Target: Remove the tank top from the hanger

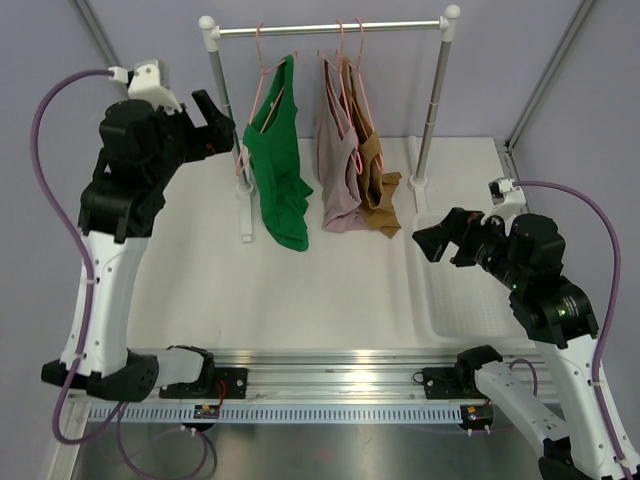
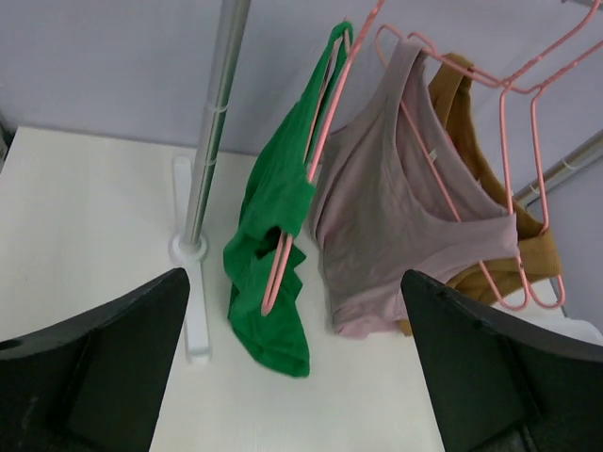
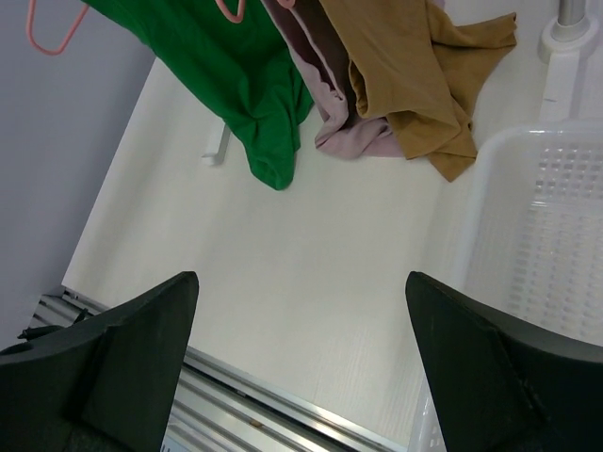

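On its pink hanger, the green tank top hangs untouched.

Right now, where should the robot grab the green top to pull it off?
Probably the green top's bunched lower hem, from the left with the left gripper. That end dangles free below the pink hanger, and the mauve top crowds its right side.

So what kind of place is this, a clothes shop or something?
More likely a robotics lab test bench than a shop: two robot arms are bolted to a metal rail at the edge of a white table, and a small rack holds just three tank tops on pink hangers.
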`<move>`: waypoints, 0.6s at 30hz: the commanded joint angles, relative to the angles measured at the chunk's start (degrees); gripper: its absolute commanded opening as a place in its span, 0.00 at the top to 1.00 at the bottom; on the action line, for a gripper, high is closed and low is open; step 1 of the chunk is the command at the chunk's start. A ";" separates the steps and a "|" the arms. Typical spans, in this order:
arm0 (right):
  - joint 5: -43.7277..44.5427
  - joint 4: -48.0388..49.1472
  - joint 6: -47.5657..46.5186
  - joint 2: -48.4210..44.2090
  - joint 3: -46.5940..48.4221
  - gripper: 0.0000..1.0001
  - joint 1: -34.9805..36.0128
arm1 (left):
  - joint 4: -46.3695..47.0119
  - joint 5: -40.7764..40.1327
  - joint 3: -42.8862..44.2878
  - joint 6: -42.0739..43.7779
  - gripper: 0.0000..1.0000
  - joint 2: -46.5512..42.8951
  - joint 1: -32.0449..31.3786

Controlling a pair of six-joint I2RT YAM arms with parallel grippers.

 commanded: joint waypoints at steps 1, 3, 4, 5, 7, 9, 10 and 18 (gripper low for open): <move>-4.13 2.56 0.01 -0.39 0.81 0.00 0.23 | 1.75 4.42 7.49 3.96 0.01 6.32 0.18; -4.31 2.21 -0.25 -1.26 0.90 0.01 0.32 | 3.16 6.09 9.70 4.76 0.01 9.84 0.18; -4.14 1.94 -0.25 -1.53 0.99 0.01 0.23 | 5.08 6.27 10.14 5.11 0.01 10.73 0.18; -4.14 1.68 -0.34 -2.14 0.90 0.00 0.23 | 6.14 6.27 10.23 5.55 0.01 11.69 0.09; -3.96 1.50 -0.34 -2.50 0.82 0.01 0.23 | 9.64 6.53 10.23 6.17 0.01 14.33 0.18; -4.13 1.41 -0.25 -2.67 0.90 0.01 0.23 | 11.42 6.45 10.23 7.31 0.01 17.22 0.18; -4.22 0.98 -0.25 -2.67 0.99 0.01 0.23 | 12.73 6.27 10.32 8.01 0.01 18.46 0.18; -5.19 0.80 0.27 -3.29 0.64 0.00 0.23 | 16.35 5.65 12.16 11.53 0.10 26.11 0.09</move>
